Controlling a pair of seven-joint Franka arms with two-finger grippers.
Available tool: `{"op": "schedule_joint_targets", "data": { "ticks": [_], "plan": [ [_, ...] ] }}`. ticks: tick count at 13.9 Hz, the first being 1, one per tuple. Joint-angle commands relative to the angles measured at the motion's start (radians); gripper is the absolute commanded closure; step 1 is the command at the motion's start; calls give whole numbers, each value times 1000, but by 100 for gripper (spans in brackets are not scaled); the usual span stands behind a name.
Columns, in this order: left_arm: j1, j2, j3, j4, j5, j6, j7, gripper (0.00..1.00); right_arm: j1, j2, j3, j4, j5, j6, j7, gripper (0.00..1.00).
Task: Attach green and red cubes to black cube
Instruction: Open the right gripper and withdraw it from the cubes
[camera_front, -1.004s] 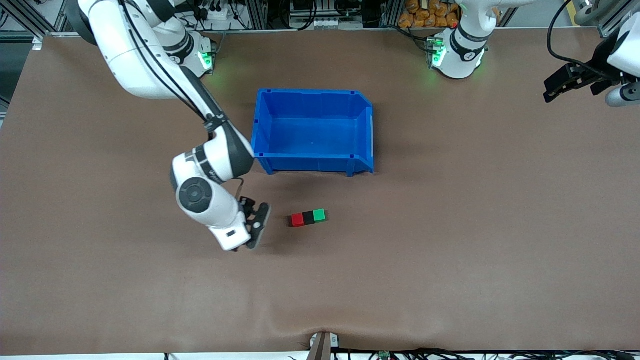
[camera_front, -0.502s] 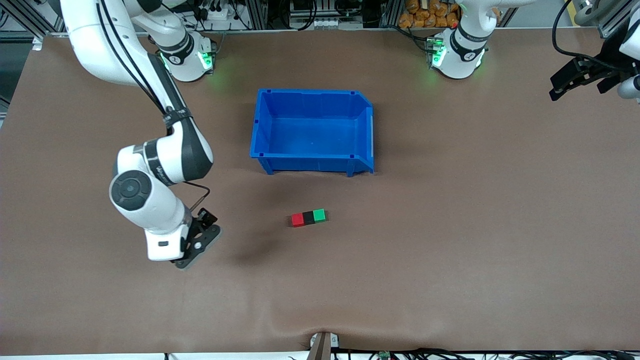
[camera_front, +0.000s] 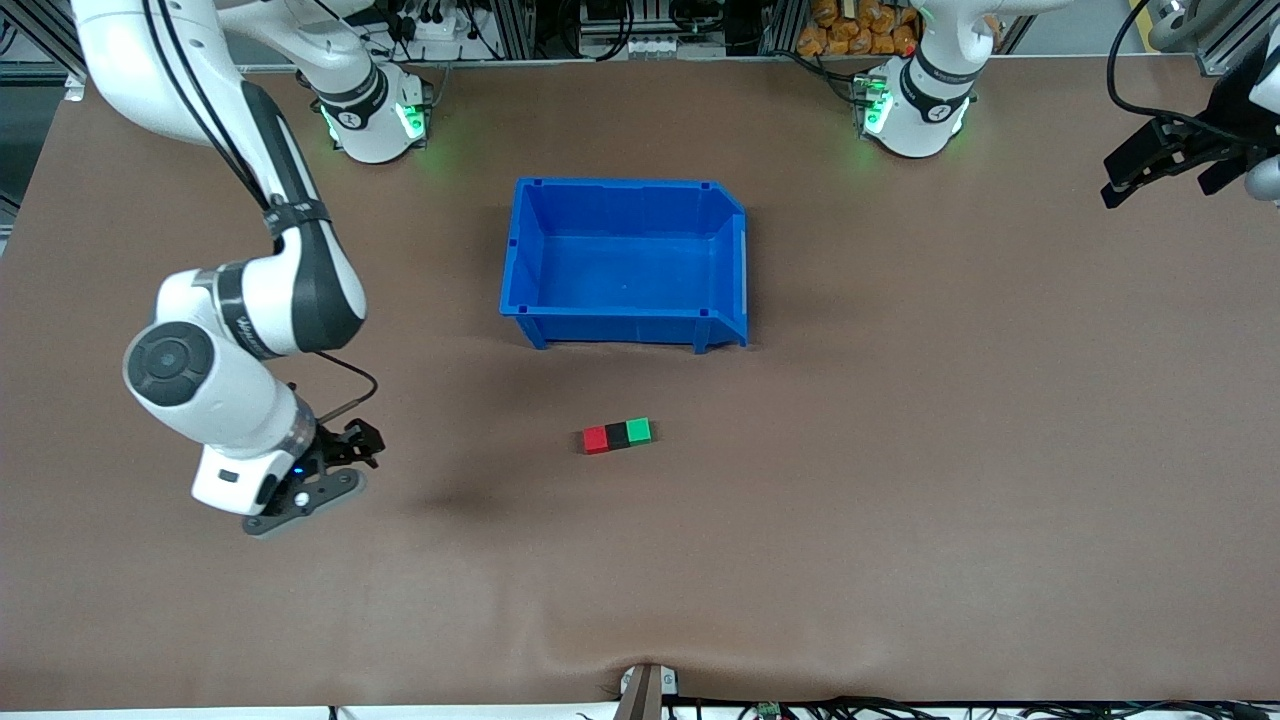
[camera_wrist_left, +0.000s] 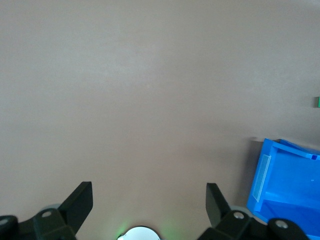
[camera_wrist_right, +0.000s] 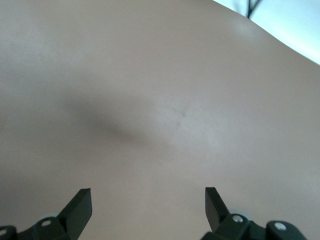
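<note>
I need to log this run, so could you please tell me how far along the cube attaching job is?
It looks done: the red cube, black cube and green cube sit touching in one row on the table, black in the middle, nearer the front camera than the blue bin. Nothing is in hand: the right gripper and left gripper are both open and empty, away from the row. Nothing appears left.

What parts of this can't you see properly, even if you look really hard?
- Whether the red cube, black cube and green cube are truly stuck together: front view, too small.
- Green cube in the left wrist view: cut off by the edge.
- Blue bin: partly cut off in the left wrist view.
- Left gripper: its arm runs past the front view's edge.
- Right gripper: sees mostly bare table.
</note>
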Motion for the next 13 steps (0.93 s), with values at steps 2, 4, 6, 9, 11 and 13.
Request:
{"op": "schedule_joint_targets", "data": {
  "ticks": [2, 4, 6, 9, 11, 13],
  "plan": [
    [5, 12, -5, 27, -18, -15, 19, 0, -17, -163, 13, -146, -13, -29, 180, 0],
    [10, 13, -5, 26, -16, -29, 16, 0, -12, -211, 14, -145, -13, -103, 214, 0],
    [14, 13, -5, 24, -16, -34, 22, 0, -21, -249, 13, -145, -8, -180, 233, 0],
    [17, 15, 1, 26, -15, -34, 21, 0, -92, -309, 14, -134, 2, -272, 231, 0],
    [16, 15, 2, 27, -13, -34, 21, 0, -150, -349, 14, -132, 13, -334, 222, 0],
    [14, 15, 2, 27, -3, -34, 21, 0, -204, -394, 14, -132, 44, -388, 220, 0]
  ]
}}
